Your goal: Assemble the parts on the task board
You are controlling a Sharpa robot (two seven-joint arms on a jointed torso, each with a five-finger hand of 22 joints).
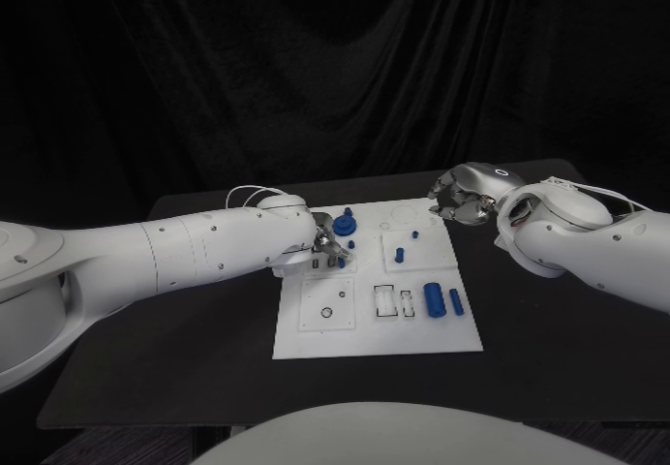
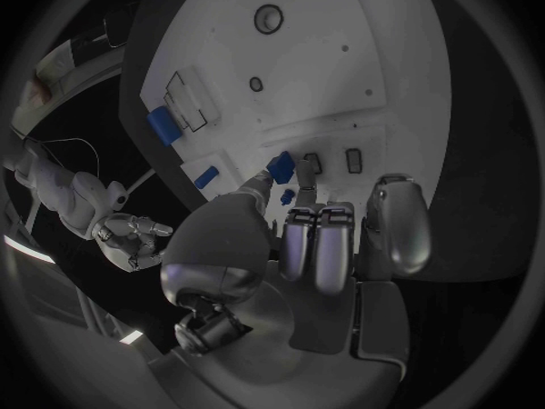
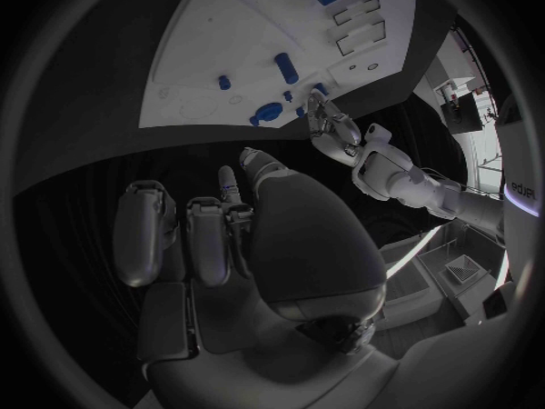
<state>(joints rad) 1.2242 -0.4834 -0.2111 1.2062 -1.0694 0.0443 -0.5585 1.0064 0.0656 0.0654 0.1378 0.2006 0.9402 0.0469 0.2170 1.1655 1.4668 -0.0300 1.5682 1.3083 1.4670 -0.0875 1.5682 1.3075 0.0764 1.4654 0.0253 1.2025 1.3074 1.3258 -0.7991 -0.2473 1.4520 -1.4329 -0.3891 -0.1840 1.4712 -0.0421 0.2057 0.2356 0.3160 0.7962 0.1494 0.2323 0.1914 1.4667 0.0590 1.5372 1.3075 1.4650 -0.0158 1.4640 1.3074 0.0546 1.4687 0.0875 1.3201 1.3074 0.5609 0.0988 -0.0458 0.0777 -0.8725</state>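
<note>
- The black worktop (image 1: 167,368) takes up the lower half of the head view, with a dark curtain (image 1: 335,87) behind it.
- The task board (image 1: 366,334) lies flat at the centre of the frame, a white plate divided into panels with recesses and holes.
- The left hand (image 1: 327,244) reaches in from the left of the frame and sits over the board's upper left part. In the left wrist view its fingers (image 2: 316,245) are curled and a fingertip touches a small blue part (image 2: 281,165) at the board; whether that part is gripped cannot be told.
- The right hand (image 1: 461,201) hangs just off the board's upper right corner, over the worktop, touching no part. In the right wrist view its fingers (image 3: 204,241) are curled inward with nothing in them.
- Two long blue parts (image 1: 444,300) lie side by side in the board's lower right panel, right of centre in the frame.
- A rectangular outlined slot (image 1: 394,302) just left of them holds no blue piece.
- A round blue part (image 1: 347,225) with a knob stands at the board's upper left, beside the left hand.
- A small blue peg (image 1: 400,256) stands upright in the upper right panel.
- A smaller blue piece (image 1: 416,233) sits above it near the board's far edge.
</note>
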